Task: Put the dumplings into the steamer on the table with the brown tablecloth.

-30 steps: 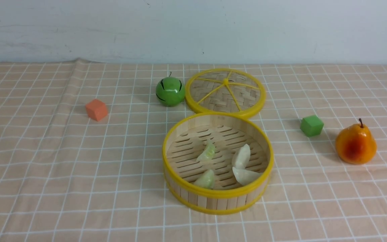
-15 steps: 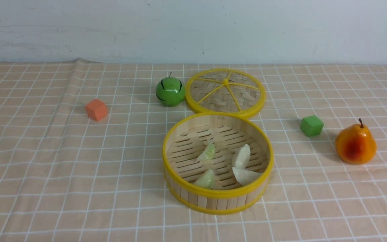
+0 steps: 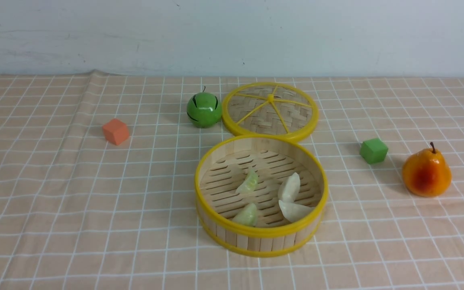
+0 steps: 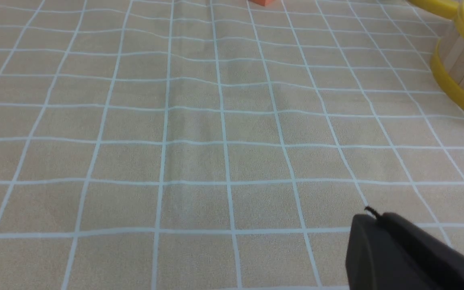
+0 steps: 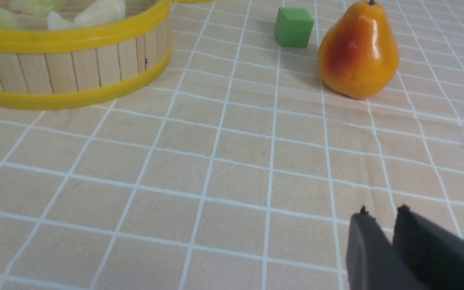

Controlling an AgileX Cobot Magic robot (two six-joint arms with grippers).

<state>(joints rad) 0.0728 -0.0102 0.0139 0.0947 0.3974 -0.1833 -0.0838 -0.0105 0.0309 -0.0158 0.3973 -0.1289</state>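
The steamer [image 3: 261, 233] stands at the middle of the table on the brown tablecloth [image 3: 54, 193]. Inside it lie four dumplings: two pale green [image 3: 248, 182] [image 3: 247, 215] and two creamy white [image 3: 289, 187] [image 3: 295, 210]. Neither gripper shows in the front view. In the left wrist view my left gripper [image 4: 371, 215] is shut and empty over bare cloth, with the steamer wall [image 4: 457, 68] off to one side. In the right wrist view my right gripper [image 5: 383, 211] is partly open and empty over cloth, well apart from the steamer [image 5: 71, 60] and a white dumpling [image 5: 95, 12].
The flat woven lid [image 3: 270, 108] lies just behind the steamer, with a green round fruit [image 3: 204, 109] beside it. An orange cube [image 3: 115, 131] sits at the left. A green cube [image 3: 373, 150] and an orange pear [image 3: 426, 173] sit at the right.
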